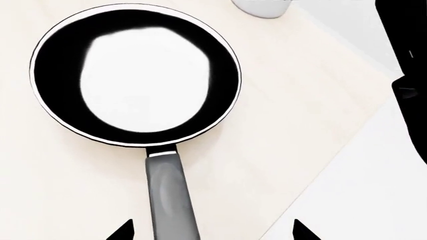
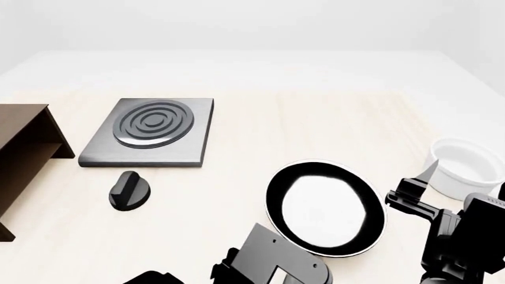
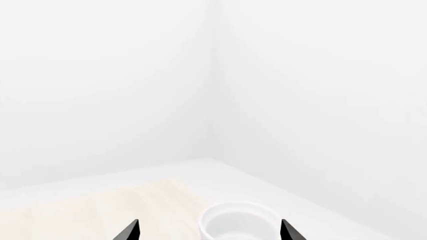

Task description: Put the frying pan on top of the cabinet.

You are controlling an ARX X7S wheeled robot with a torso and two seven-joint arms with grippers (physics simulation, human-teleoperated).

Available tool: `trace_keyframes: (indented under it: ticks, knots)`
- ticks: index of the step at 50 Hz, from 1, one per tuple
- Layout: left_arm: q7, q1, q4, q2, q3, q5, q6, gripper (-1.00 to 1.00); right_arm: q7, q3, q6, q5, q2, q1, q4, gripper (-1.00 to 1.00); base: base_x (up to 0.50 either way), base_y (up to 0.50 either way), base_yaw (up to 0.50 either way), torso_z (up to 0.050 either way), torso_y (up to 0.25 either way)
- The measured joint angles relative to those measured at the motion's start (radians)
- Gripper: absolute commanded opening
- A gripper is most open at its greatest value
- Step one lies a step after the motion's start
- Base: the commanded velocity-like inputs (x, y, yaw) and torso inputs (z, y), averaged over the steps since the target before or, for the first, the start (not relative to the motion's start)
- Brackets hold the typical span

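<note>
Left wrist view looked straight down on the frying pan [image 1: 137,75], which lay flat on the pale worktop [image 1: 293,120]; its dark grey handle [image 1: 171,197] ran back between the two black fingertips of the left pincer [image 1: 212,231], which stood wide apart, one on either side of the handle, holding nothing; part of a white bowl [image 1: 265,7] showed at the frame edge.

Head view showed the pan [image 2: 326,207] near the robot, between both arms; the white bowl [image 2: 465,167] sat just to its right; a grey hotplate [image 2: 152,131] and a black knob [image 2: 129,190] lay further left; the brown cabinet [image 2: 22,148] stood at the far left, well apart from the pan.

Right wrist view showed the right pincer [image 3: 210,231] spread wide and empty, raised above the bowl [image 3: 235,221].
</note>
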Motion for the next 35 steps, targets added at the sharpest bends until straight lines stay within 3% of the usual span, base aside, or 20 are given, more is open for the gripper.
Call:
trace_keyframes:
  ticks: [35]
  knots:
    - [0.17, 0.044, -0.153, -0.02, 0.075, 0.217, 0.002, 1.0, 0.005, 0.001, -0.026, 0.034, 0.007, -0.009, 0.012, 1.0, 0.0, 0.0, 0.0, 0.0, 0.0]
